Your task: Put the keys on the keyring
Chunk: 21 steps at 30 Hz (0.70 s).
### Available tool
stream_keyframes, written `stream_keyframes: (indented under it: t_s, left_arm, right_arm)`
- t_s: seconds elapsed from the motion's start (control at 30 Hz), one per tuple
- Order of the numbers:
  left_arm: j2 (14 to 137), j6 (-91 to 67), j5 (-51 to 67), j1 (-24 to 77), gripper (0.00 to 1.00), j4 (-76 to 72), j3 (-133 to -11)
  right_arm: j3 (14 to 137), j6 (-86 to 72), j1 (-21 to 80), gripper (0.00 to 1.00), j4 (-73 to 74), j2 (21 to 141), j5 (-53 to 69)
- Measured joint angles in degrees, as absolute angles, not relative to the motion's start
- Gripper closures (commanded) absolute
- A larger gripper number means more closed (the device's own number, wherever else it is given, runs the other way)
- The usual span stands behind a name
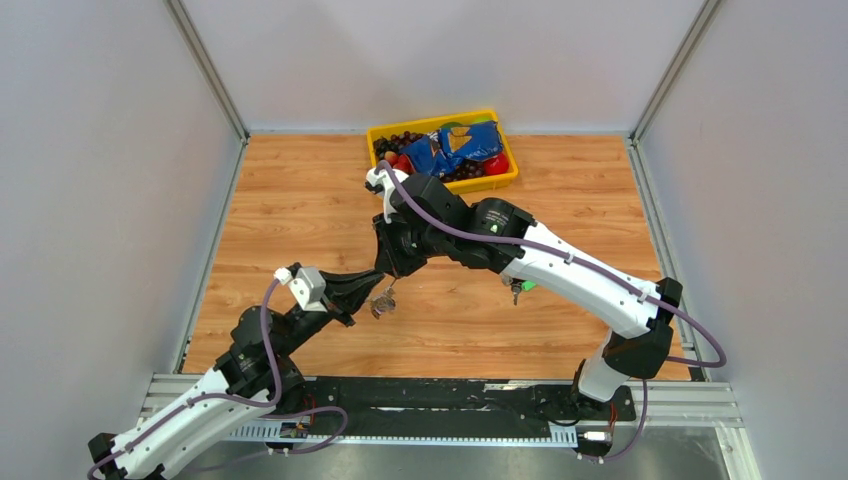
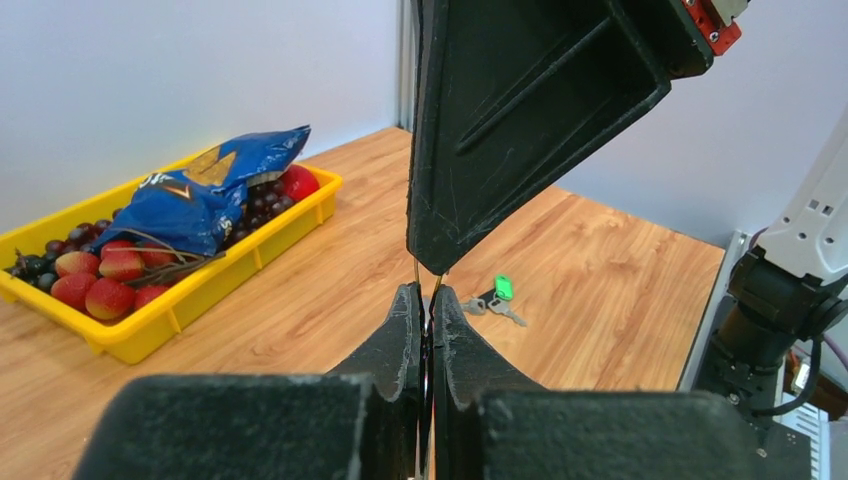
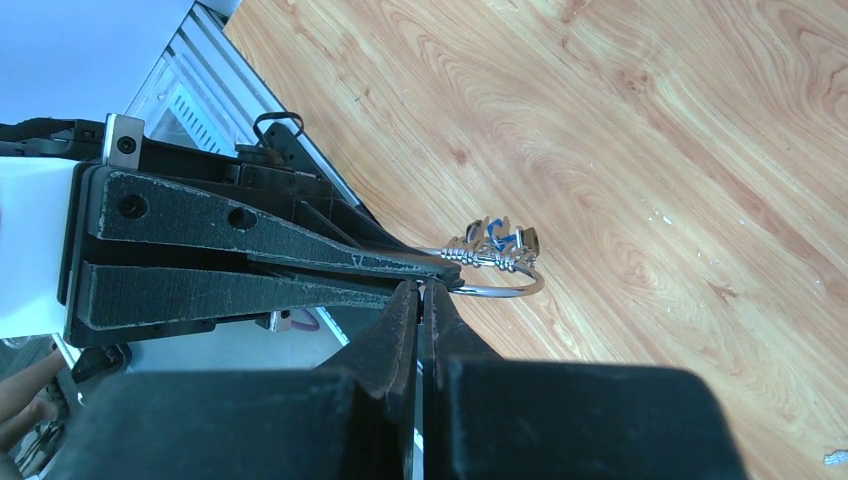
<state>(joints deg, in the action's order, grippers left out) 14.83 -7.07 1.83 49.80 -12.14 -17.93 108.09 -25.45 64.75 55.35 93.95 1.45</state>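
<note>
Clamping the thin silver wire of the keyring (image 3: 490, 258) from two sides, the left pincer (image 2: 428, 300) and the right pincer (image 3: 425, 290) meet tip to tip above the wood-grain table (image 3: 650, 150). Each pair of matte black wedge fingers is pressed together on the loop. A small metallic charm with a bit of blue hangs on it. Off to the right the keys (image 2: 497, 302), tiny, silvery, one green-tagged, lie flat on the table. Farthest, a yellow plastic tray (image 2: 290, 225) holds a crinkled blue bag (image 2: 200, 195), red-yellow fruits and dark grapes (image 2: 260, 200).
</note>
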Motion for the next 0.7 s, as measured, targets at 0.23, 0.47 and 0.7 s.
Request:
stream_keyframes:
  t_s: [0.23, 0.47, 0.7]
  left_arm:
    - [12.53, -7.33, 1.63, 49.80, 0.99, -11.55, -17.50]
    - [11.73, -8.56, 1.17, 49.80, 0.99, -11.35, -17.02]
    - [11.51, -9.93, 1.17, 49.80, 0.99, -11.40, -16.16]
  right_arm:
    - [108.05, -25.45, 65.25, 1.00, 54.48, 93.95, 1.48]
    - [106.63, -25.43, 65.56, 1.00, 52.88, 93.56, 1.28]
    - [104.40, -25.50, 65.58, 0.73, 51.55, 92.75, 1.08]
